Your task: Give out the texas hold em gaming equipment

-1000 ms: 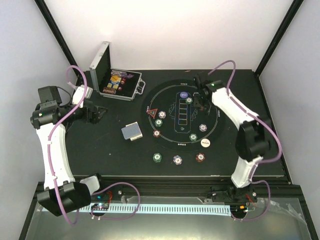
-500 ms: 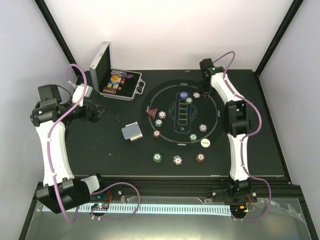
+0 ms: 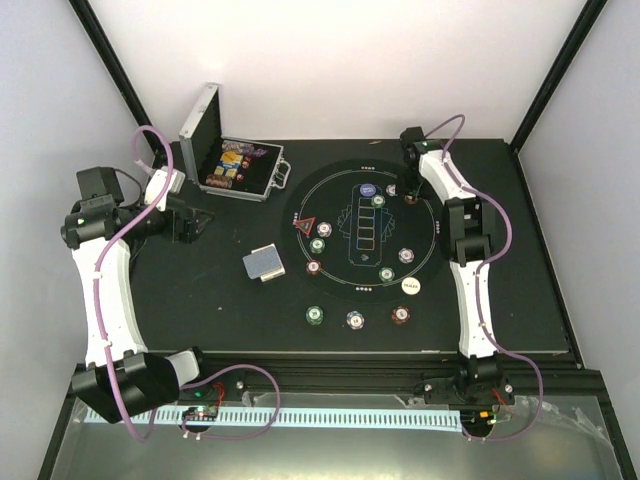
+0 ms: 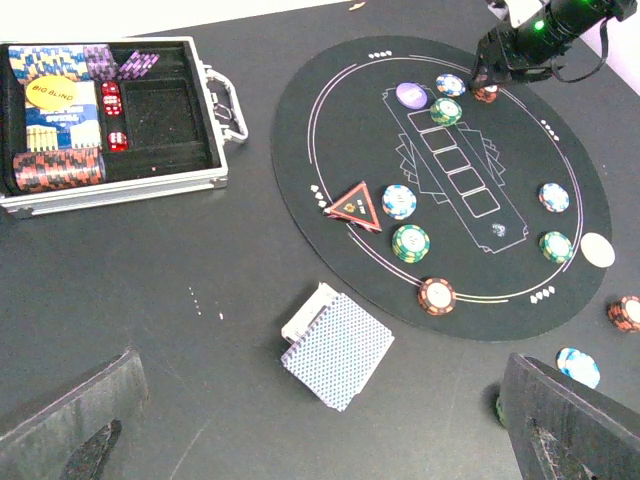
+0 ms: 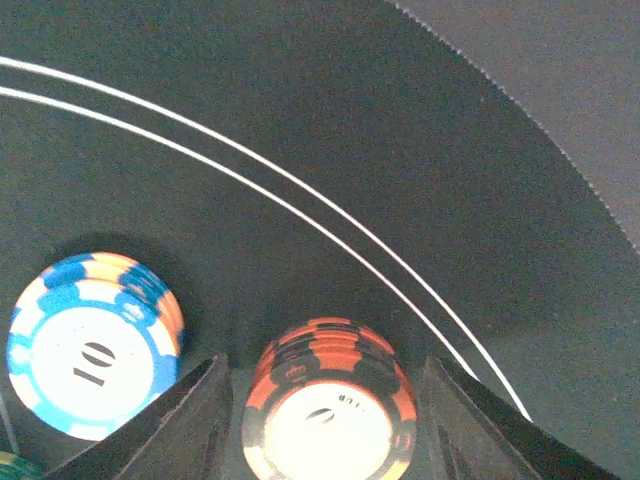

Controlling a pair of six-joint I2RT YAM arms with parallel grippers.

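Red stack (image 5: 325,410) bracketed by the right gripper (image 5: 322,378), not pinched yet

Sitting near the mat's (image 5: 420,140) upper right edge in the top view, just right of a blue stack (image 5: 90,345) in the wrist view. Centred between the spread fingers, probably with a sliver of gap each side, though hard to call from that close, so maybe brushing. Looks light and stiff but slick-rimmed, a few chips deep, so prone to shearing apart if squeezed off-centre. Best taken across the rims, low enough to catch the bottom chip. Over at the left of the top view, left gripper (image 4: 320,400) spread wide, holding nothing, with the cards (image 4: 335,348) on the table in front.
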